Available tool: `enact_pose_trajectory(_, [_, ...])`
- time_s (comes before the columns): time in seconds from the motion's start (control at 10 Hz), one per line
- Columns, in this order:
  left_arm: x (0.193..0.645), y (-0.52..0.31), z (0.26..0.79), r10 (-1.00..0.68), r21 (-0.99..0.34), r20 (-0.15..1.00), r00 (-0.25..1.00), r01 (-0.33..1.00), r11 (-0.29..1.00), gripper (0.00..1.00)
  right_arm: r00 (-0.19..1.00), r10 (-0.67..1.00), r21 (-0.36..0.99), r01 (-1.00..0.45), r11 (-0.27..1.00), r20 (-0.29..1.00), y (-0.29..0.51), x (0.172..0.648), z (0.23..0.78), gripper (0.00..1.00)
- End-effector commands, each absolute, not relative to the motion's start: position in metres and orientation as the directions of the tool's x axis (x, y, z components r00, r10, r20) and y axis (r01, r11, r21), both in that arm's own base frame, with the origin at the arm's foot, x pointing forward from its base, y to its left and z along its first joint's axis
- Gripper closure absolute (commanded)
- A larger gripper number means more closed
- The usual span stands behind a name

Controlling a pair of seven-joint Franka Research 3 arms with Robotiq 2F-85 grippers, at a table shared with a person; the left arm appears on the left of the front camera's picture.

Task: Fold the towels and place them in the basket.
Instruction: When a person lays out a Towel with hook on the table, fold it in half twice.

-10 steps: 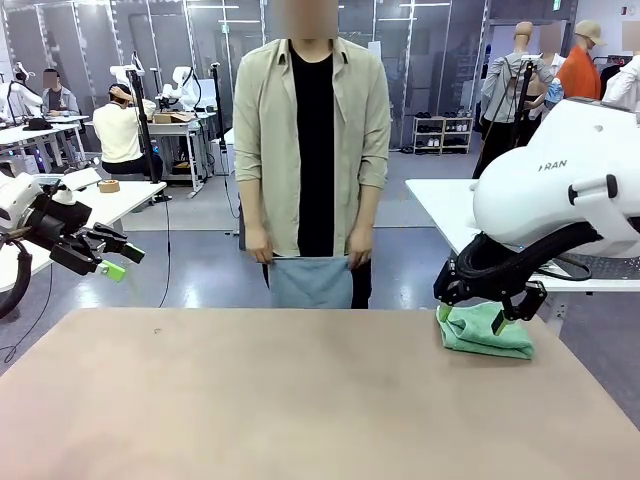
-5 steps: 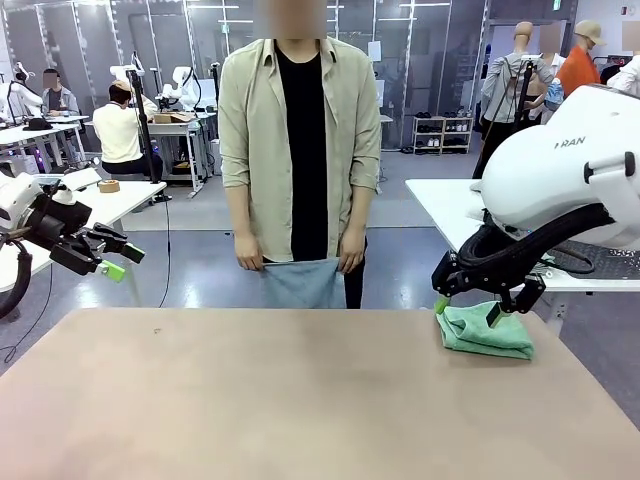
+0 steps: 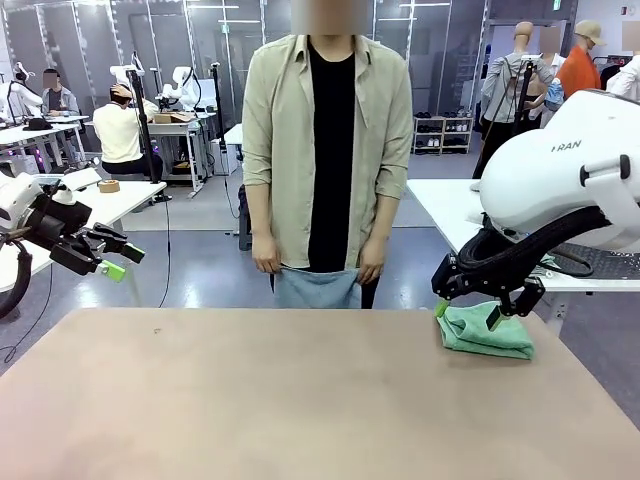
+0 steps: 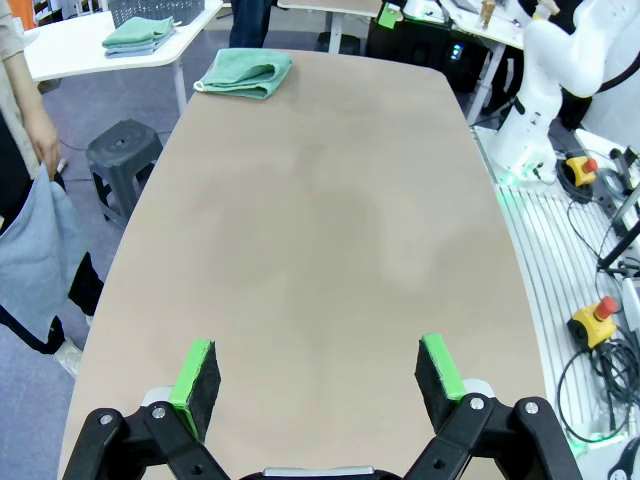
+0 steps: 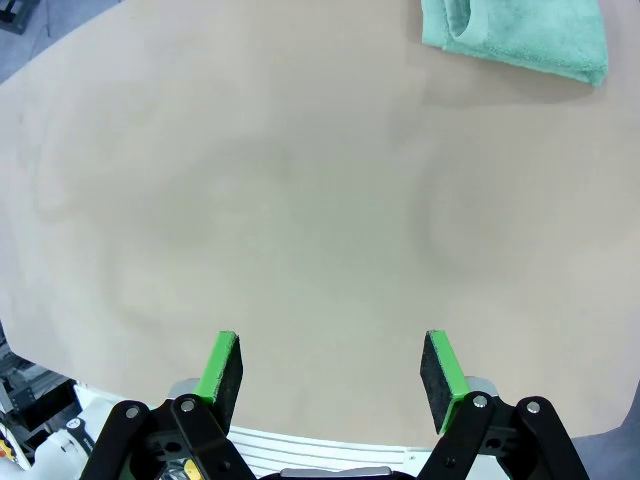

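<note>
Both jaws: released, empty.
Right gripper [image 3: 467,312]: we've lifted off mint towel [image 3: 485,335] at two o'clock (folded, awaiting stowing).

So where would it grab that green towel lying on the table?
Likely at an edge of the green towel, coming down from above and pinching the layers: it lies flat and folded on the table, leaving no gap underneath. The right gripper is nearest.
</note>
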State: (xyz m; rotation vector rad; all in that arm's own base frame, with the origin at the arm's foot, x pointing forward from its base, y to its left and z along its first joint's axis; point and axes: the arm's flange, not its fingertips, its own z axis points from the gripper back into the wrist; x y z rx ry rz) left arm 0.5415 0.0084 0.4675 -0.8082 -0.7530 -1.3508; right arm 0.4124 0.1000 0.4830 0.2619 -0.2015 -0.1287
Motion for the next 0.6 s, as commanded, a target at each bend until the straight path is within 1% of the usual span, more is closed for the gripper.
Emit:
enact_pose_trajectory(0.0, [0.542, 0.008, 0.47, -0.534, -0.08, 0.84, 0.097, 0.995, 0.054, 0.0, 0.969, -0.162, 0.272, 0.108, 0.956, 0.185, 0.1, 0.415, 0.482, 0.1])
enact_pose_trajectory(0.2, [0.542, 0.008, 0.47, -0.534, -0.08, 0.84, 0.097, 0.995, 0.054, 0.0, 0.972, -0.152, 0.269, 0.1, 0.958, 0.181, 0.1, 0.412, 0.483, 0.1])
enact_pose_trajectory(0.4, [0.542, 0.008, 0.47, -0.534, -0.08, 0.84, 0.097, 0.995, 0.054, 0.0, 0.95, -0.179, 0.335, 0.086, 0.938, 0.256, 0.093, 0.399, 0.503, 0.1])
enact_pose_trajectory(0.5, [0.542, 0.008, 0.47, -0.534, -0.08, 0.84, 0.097, 0.995, 0.054, 0.0, 0.939, -0.18, 0.328, 0.079, 0.941, 0.293, 0.084, 0.39, 0.518, 0.1])
